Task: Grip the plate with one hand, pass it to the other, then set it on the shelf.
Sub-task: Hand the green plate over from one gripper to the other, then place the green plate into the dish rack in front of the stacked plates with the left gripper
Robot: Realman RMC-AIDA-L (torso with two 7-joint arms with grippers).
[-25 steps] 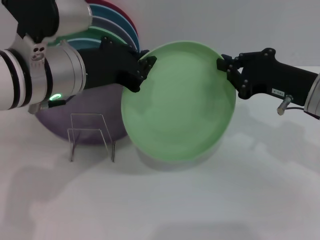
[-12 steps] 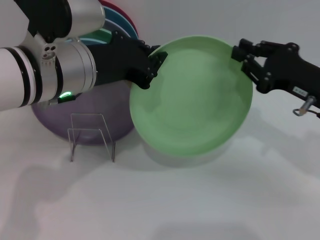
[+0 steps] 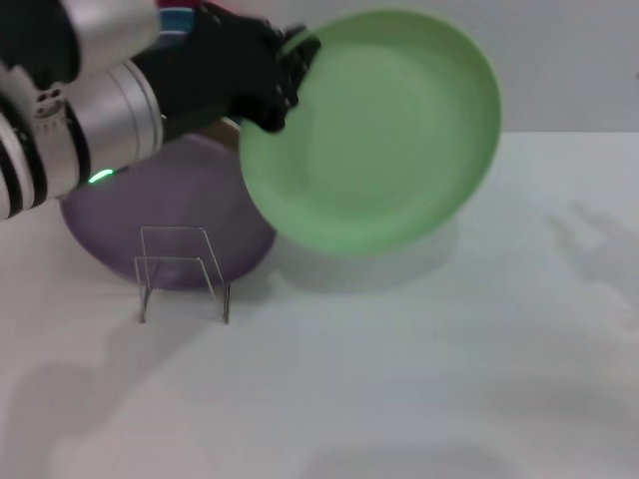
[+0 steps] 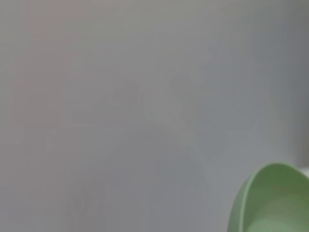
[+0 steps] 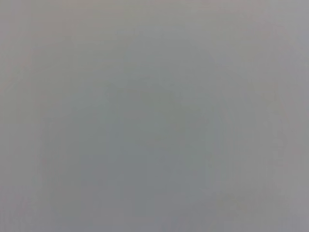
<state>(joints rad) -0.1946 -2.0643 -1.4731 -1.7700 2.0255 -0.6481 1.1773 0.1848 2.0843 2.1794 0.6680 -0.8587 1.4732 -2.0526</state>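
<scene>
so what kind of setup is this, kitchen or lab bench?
Most likely a lab test bench, not a kitchen: a bare white table against a plain grey wall, a small wire rack standing alone, and spare plates such as a lavender plate behind it. The left end effector holds a mint-green plate aloft.
</scene>
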